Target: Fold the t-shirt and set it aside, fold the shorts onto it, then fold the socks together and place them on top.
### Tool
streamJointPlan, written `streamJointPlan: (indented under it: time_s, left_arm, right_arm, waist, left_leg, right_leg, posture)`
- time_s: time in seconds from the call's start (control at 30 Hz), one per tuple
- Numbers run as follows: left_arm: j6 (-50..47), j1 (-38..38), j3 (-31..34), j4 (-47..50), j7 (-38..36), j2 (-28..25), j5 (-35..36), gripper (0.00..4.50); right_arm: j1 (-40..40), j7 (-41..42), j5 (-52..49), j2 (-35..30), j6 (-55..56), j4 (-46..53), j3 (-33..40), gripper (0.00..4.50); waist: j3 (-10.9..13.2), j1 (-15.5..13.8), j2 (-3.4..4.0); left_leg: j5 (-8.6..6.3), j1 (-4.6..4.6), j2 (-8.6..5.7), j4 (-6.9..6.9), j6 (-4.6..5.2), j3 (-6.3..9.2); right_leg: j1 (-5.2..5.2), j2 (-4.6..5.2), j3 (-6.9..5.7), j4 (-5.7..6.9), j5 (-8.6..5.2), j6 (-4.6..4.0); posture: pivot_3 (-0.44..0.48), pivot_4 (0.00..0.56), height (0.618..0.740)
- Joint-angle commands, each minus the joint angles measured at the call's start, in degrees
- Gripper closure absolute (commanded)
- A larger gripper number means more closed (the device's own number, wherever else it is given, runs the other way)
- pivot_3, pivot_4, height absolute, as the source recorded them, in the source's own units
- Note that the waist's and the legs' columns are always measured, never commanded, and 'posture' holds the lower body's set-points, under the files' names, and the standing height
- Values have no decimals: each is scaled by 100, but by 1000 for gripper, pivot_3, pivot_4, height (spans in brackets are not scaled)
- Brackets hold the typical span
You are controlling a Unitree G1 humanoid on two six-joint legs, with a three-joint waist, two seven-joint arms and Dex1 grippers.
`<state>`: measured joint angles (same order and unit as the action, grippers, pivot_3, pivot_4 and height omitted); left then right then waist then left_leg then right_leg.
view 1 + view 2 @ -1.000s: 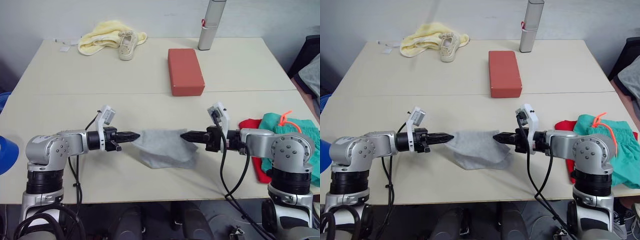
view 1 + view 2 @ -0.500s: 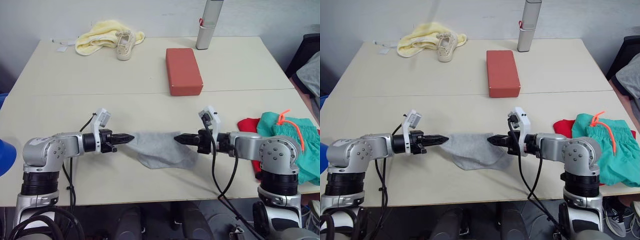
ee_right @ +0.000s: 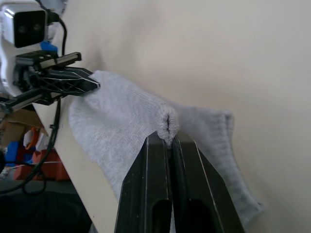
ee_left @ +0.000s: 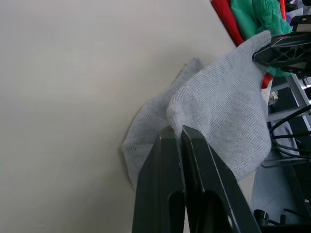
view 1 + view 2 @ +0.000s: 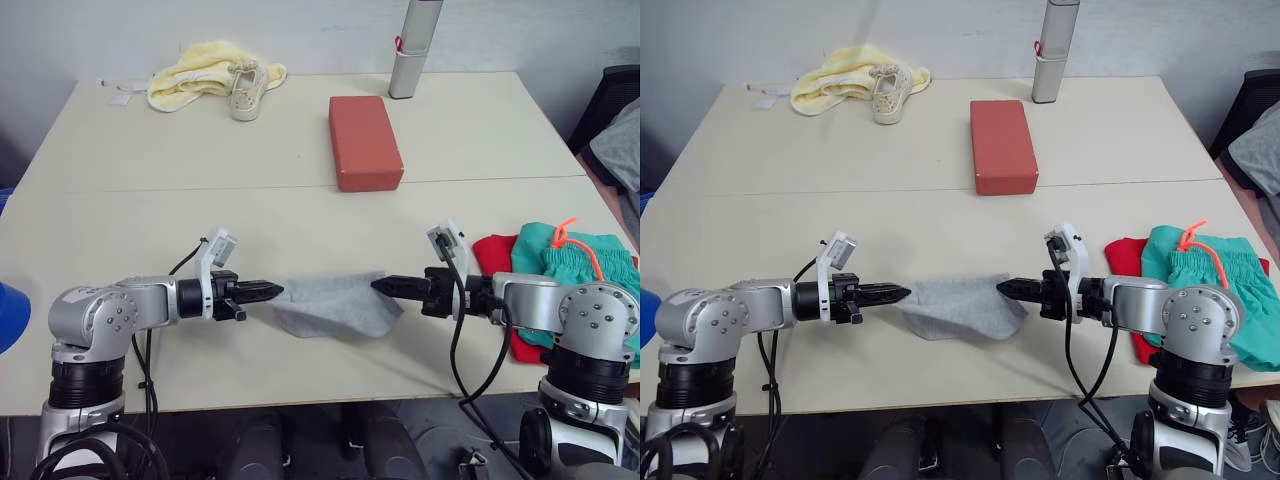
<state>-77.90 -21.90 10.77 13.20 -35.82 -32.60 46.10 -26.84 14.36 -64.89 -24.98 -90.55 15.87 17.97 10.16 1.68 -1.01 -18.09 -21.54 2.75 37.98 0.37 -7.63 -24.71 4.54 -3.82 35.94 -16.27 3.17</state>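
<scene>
The light grey socks (image 5: 335, 303) hang stretched between my two grippers just above the near middle of the table. My left gripper (image 5: 275, 291) is shut on their left end, with the knit pinched at the fingertips (image 4: 176, 132). On the right end my right gripper (image 5: 380, 285) is shut, gripping a small fold (image 3: 165, 138). The lower part of the socks (image 5: 955, 320) sags onto the table. At the right edge lie the folded teal shorts (image 5: 590, 270) with an orange drawstring, on top of the red t-shirt (image 5: 497, 250).
A brick-red box (image 5: 365, 142) lies at the table's middle back. A grey upright case (image 5: 407, 50) stands behind it. At the far left corner sit a pale yellow towel (image 5: 195, 80) and a beige sneaker (image 5: 243, 90). A blue object (image 5: 10, 312) shows at the left edge.
Both grippers have shifted a little to the right and toward the front edge, carrying the socks. The gap between them has widened, so the socks are pulled tauter.
</scene>
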Motion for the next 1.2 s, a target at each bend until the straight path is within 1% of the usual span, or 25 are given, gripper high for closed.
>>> streamJointPlan:
  time_s: [0.03,0.3,0.63,0.67,0.73,0.8,0.83,0.87,0.9,0.97,1.0,1.03,1.07,1.1,1.13,1.2]
  left_arm:
    - [221,245,-97,354,-12,-156,-47,4462]
    - [626,531,-170,364,89,-153,-171,4462]
    - [950,637,-363,404,-79,-230,-130,4462]
    - [1059,652,-389,424,-103,-230,-174,4262]
    - [1312,688,-387,436,-90,-178,-263,3811]
    - [1532,730,-332,429,-108,-122,-263,3252]
    - [1601,748,-323,429,-150,-122,-243,2867]
    - [1864,802,-292,448,-229,-131,-307,2557]
    - [2120,868,-266,476,-380,-208,-365,2237]
    - [2575,969,-205,497,-640,-328,-462,2226]
    - [2735,985,-141,487,-825,-399,-427,2226]
    - [2907,974,-79,470,-962,-443,-411,2226]
    - [3049,960,-28,448,-1102,-470,-376,2226]
    - [3307,971,-97,459,-1415,-576,-439,2226]
    - [3582,958,-275,456,-1653,-664,-610,2412]
    - [4063,898,-655,460,-2017,-750,-920,2817]
  right_arm:
    - [103,114,289,-210,339,321,-304,4500]
    - [140,405,729,-379,866,302,-717,4500]
    - [212,820,989,-579,1174,332,-1044,4500]
    - [228,852,1001,-589,1208,330,-1051,4500]
    - [299,1008,1088,-656,1410,369,-1107,3998]
    - [405,1210,1474,-765,2067,463,-1215,3465]
    - [446,1276,1655,-790,2364,489,-1250,3054]
    - [511,1372,1696,-897,2450,508,-1208,2710]
    - [630,1582,1862,-1026,2841,560,-1135,2335]
    - [817,1829,2032,-1180,3332,611,-963,1679]
    - [925,2028,2061,-1212,3661,646,-824,1267]
    - [1031,2248,2039,-1264,3869,683,-731,988]
    - [1131,2495,2014,-1306,4071,738,-683,988]
    - [1229,2864,2002,-1374,4309,819,-743,988]
    - [1350,3119,2056,-1372,4565,931,-859,1104]
    - [1549,3312,2294,-1304,4987,1112,-1162,1640]
  waist:
    - [0,-4,1]
    - [1,-11,0]
    - [1,-11,0]
    - [1,-11,0]
    - [1,-13,0]
    - [1,-15,0]
    - [1,-15,0]
    - [1,-15,0]
    - [1,-16,1]
    - [1,-16,2]
    - [2,-16,1]
    - [3,-20,-1]
    - [3,-22,-1]
    - [3,-23,-1]
    - [3,-21,0]
    - [3,-21,0]
  left_leg:
    - [0,0,1,0,0,0]
    - [-2,-1,-1,-1,-1,-1]
    - [-4,-1,0,-2,0,-1]
    - [-4,-1,0,-2,0,-1]
    - [-6,-1,1,-2,1,-1]
    - [-8,-2,0,-2,3,-1]
    - [-9,-2,0,-2,5,-1]
    - [-11,-1,-1,-2,6,-1]
    - [-13,-1,-1,-2,8,-2]
    - [-15,-1,0,-4,2,-2]
    - [-16,-2,1,-5,1,-3]
    - [-16,-1,2,-6,1,-3]
    - [-16,-2,2,-6,1,-3]
    - [-16,-2,2,-6,1,-3]
    - [-17,-1,2,-6,3,-3]
    - [-22,1,3,-7,10,-3]
  right_leg:
    - [0,-1,0,-1,0,0]
    - [0,1,1,-6,0,0]
    - [0,1,1,-7,0,0]
    - [0,1,1,-7,0,0]
    - [0,1,1,-10,0,0]
    - [0,2,1,-12,0,0]
    - [1,2,1,-12,0,0]
    - [1,2,1,-12,0,0]
    - [0,2,1,-12,0,0]
    - [0,0,-1,-15,0,0]
    - [0,-1,-1,-18,0,0]
    - [0,-2,-1,-20,0,0]
    - [0,-2,-3,-21,0,0]
    - [1,-3,-3,-22,0,0]
    - [2,-3,-4,-23,0,0]
    - [4,-4,-5,-26,0,0]
  posture:
    - [0,150,740]
    - [0,150,740]
    - [0,150,740]
    - [0,150,740]
    - [0,150,740]
    - [0,150,740]
    - [0,150,740]
    - [0,150,740]
    - [0,150,740]
    - [0,150,740]
    - [0,150,740]
    - [0,150,740]
    - [0,150,740]
    - [0,150,740]
    - [0,150,740]
    - [0,150,740]
